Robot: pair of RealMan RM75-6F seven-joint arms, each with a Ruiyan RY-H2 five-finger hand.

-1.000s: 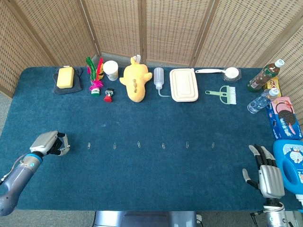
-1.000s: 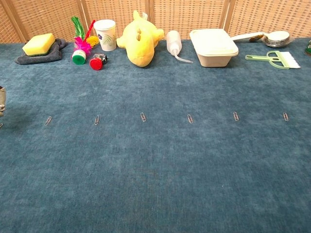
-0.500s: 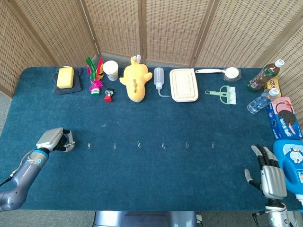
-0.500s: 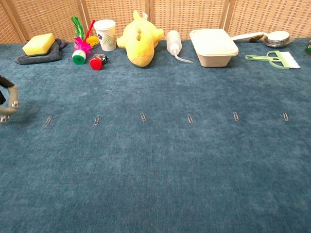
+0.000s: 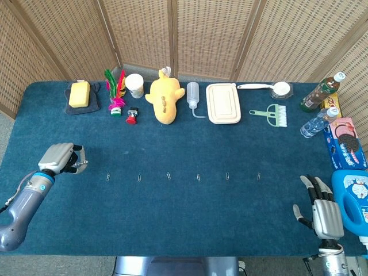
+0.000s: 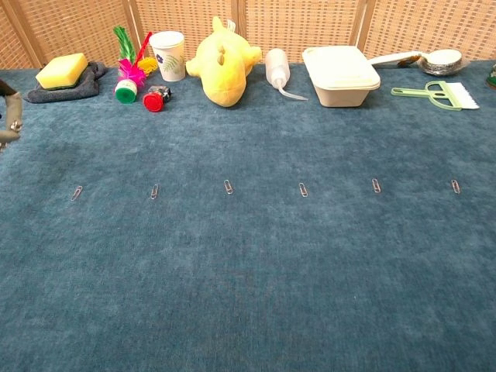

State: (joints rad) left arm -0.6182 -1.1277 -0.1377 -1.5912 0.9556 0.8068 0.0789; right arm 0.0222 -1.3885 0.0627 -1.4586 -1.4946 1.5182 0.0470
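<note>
A row of several small paperclips lies across the blue table cloth, also seen in the chest view. My left hand hovers at the left side with its fingers curled in and a small silver metal object held in them. It is a short way left of the leftmost paperclip. Only its fingertips show at the chest view's left edge. My right hand stays near the front right corner, fingers spread and empty, beside a blue detergent bottle.
Along the back edge stand a yellow sponge on a grey cloth, a feather shuttlecock, a paper cup, a yellow plush, a squeeze bottle, a lidded box and a green brush. Bottles and a cookie pack line the right edge.
My left hand first moved right toward the leftmost paperclip, then pulled back left and rose away from the cloth. The paperclips and my right hand have hardly moved.
</note>
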